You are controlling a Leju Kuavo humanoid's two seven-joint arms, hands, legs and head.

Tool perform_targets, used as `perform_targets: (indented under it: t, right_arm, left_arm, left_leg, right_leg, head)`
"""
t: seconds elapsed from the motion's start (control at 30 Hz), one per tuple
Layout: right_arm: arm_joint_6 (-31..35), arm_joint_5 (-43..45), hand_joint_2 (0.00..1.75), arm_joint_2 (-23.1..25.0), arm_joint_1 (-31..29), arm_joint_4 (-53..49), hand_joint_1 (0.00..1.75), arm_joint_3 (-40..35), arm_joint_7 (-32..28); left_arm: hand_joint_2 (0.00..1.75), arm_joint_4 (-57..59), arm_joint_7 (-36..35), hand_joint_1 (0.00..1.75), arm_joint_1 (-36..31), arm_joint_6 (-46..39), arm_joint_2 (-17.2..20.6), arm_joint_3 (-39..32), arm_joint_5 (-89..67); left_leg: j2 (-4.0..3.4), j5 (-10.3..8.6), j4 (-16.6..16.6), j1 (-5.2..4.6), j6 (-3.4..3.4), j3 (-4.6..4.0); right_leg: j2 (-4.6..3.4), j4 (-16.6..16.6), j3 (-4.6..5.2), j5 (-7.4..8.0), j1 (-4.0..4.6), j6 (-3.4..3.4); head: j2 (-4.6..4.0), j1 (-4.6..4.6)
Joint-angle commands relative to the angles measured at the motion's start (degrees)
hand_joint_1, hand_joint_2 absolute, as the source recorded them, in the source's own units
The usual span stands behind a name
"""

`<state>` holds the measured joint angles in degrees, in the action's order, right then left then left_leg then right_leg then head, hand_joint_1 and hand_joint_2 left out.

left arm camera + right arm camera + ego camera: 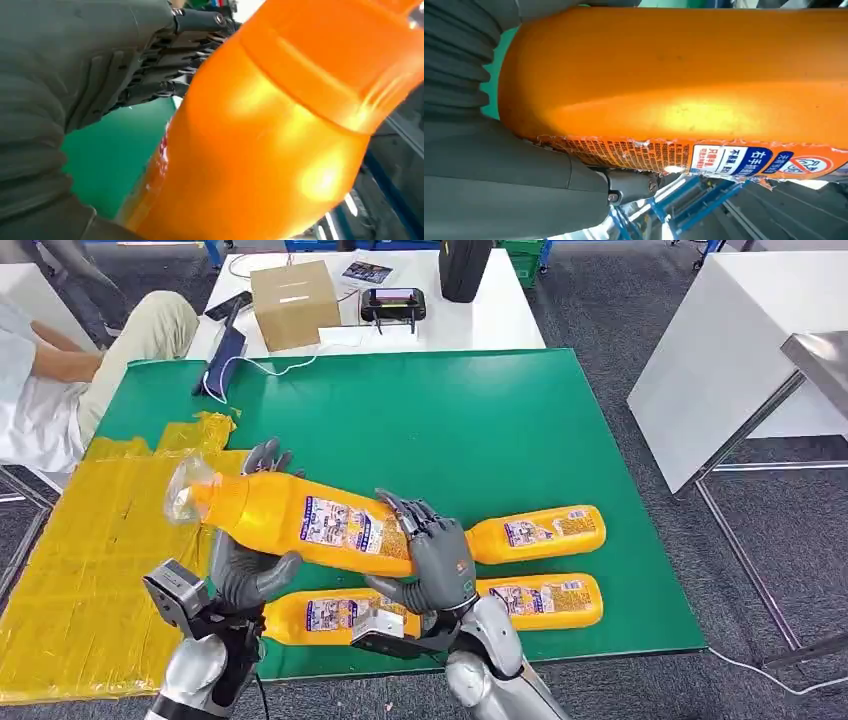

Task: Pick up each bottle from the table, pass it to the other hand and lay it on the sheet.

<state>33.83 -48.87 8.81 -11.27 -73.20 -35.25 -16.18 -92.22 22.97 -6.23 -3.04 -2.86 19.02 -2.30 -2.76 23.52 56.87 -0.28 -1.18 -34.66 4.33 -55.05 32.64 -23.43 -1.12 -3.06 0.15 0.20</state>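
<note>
Orange bottle held above the bench in the lower left-centre of the head frame, lying nearly level, clear-wrapped cap end toward the frame's left over the edge of the yellow sheet, base end toward the right. Left hand open behind the bottle near its neck, thumb below and fingers showing above the far side; in the left wrist view the dark fingers extended beside the orange body. Right hand closed on the base end, fingers lying over the labelled body; in the right wrist view the bottle tight against the grey hand. Two further orange bottles lying flat on the green mat: one right of centre, another just below it. A fourth bottle flat near the lower edge, partly hidden by the hands. Cardboard box on the white table at the upper centre; seated person at the upper left.
</note>
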Motion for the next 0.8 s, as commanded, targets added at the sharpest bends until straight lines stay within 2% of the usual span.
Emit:
perform_targets:
  t: [0.03, 0.27, 0.47, 0.5, 0.53, 0.57, 0.8]
  right_arm:
    - [0.6, 0.2, 1.75, -1.3, -1.8, 0.9, 1.75, -5.6, -0.1]
    - [-4.0, 0.4, 1.75, -0.6, -5.0, 9.5, 1.75, -8.7, 3.2]
    - [-4.5, 0.8, 1.75, -0.6, -5.0, 10.2, 1.75, -8.9, 3.4]
    - [-4.5, 0.8, 1.75, -0.6, -5.0, 10.2, 1.75, -8.9, 3.4]
    - [-5.4, 1.5, 1.75, -0.7, -4.9, 9.8, 1.75, -8.8, 3.8]
    - [-6.2, 1.8, 1.75, -0.8, -5.0, 10.0, 1.75, -8.9, 4.1]
    - [-6.6, 2.1, 1.75, -0.8, -4.8, 11.8, 1.75, -8.4, 4.7]
  left_arm:
    - [1.75, 5.8, -0.5, 0.0, -2.8, 0.2, 0.7, 0.6, 1.1]
    - [1.75, 2.1, 0.5, 0.0, -1.1, 0.2, 1.1, -0.6, 3.7]
    - [1.75, 0.9, 0.7, 0.0, -0.2, 0.1, 1.1, -1.0, 3.9]
    - [1.75, 0.9, 0.7, 0.05, -0.2, 0.1, 1.1, -1.0, 3.9]
    - [1.75, 1.0, 1.1, 1.36, -0.2, -0.1, 0.7, -1.2, 4.4]
    - [1.75, 0.8, 1.3, 1.75, -0.1, -0.3, 0.6, -1.4, 4.7]
    - [1.75, -0.9, 1.7, 1.75, -0.5, -0.2, 0.2, -0.8, 6.3]
  left_leg:
    - [0.2, 0.08, 0.0, 0.08, 0.09, 0.19]
    - [0.09, 0.08, 0.0, 0.1, 0.11, 0.22]
    - [0.08, 0.1, 0.0, 0.12, 0.09, 0.22]
    - [0.1, 0.09, 0.0, 0.1, 0.08, 0.2]
    - [0.16, 0.13, 0.0, 0.13, 0.1, 0.24]
    - [0.14, 0.05, 0.0, 0.08, 0.06, 0.13]
    - [0.26, 0.07, 0.0, 0.12, 0.1, 0.16]
  right_leg:
    - [-0.31, 0.0, -0.21, -0.08, 0.02, 0.13]
    - [-0.4, 0.0, -0.22, -0.05, 0.05, 0.15]
    - [-0.4, 0.1, -0.22, -0.05, 0.06, 0.13]
    - [-0.36, 0.0, -0.22, -0.06, 0.05, 0.11]
    - [-0.43, 0.0, -0.26, -0.09, 0.06, 0.15]
    - [-0.24, 0.0, -0.16, -0.05, 0.04, 0.1]
    - [-0.26, 0.0, -0.21, -0.08, 0.07, 0.15]
  head:
    - [0.0, 0.0]
    - [0.0, -0.02]
    - [0.0, -0.04]
    - [0.0, -0.02]
    - [0.0, -0.02]
    - [0.0, -0.02]
    - [0.0, -0.02]
